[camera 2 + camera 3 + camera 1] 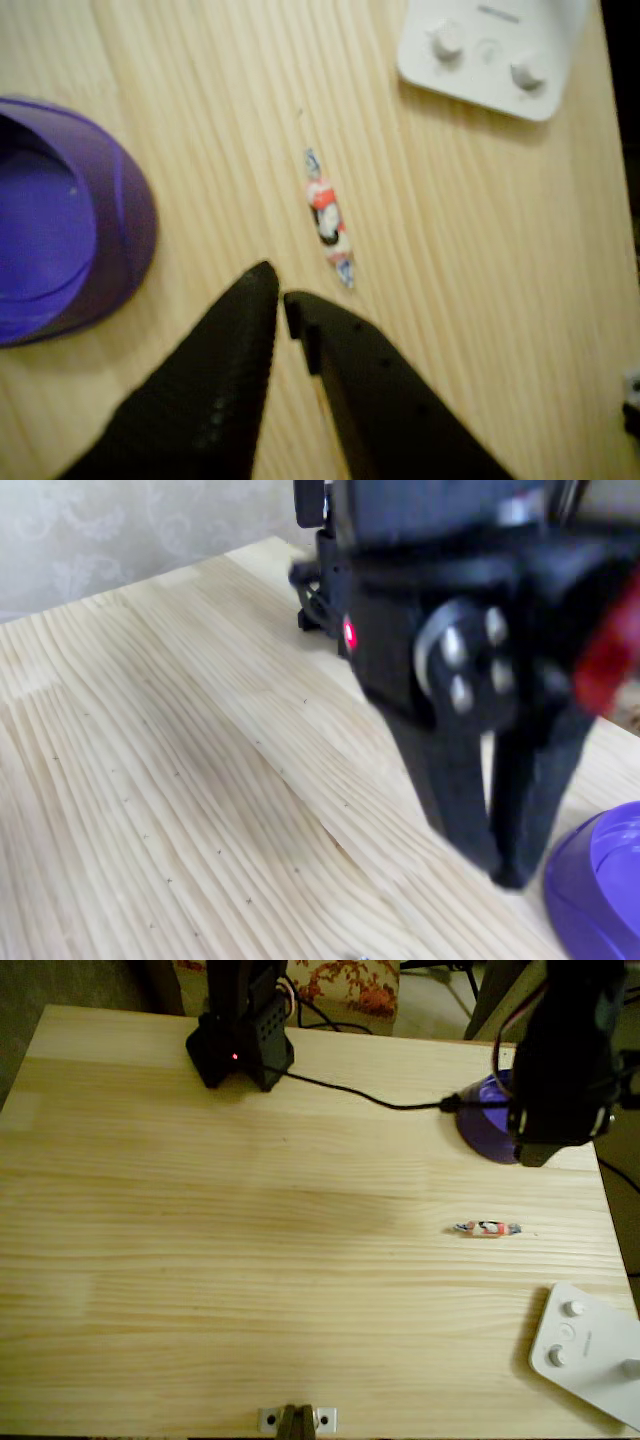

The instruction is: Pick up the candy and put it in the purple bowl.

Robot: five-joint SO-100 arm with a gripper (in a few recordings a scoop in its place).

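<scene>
The jaws are sitting nearly closed and empty, hovering above the pale wooden bench [480, 300], just short of the slim pinkish-red-and-white wrapped candy [329, 222]. This looks like the approach step; next they need opening to straddle it, before the deep round purple plastic bowl [60, 220] at left.

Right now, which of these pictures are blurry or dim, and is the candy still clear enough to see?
Fixed view: the arm close to the lens is badly blurred. Overhead view: dim and soft, but the candy is recognisable. Wrist view: candy is clearest, beyond the dark end effector.
</scene>
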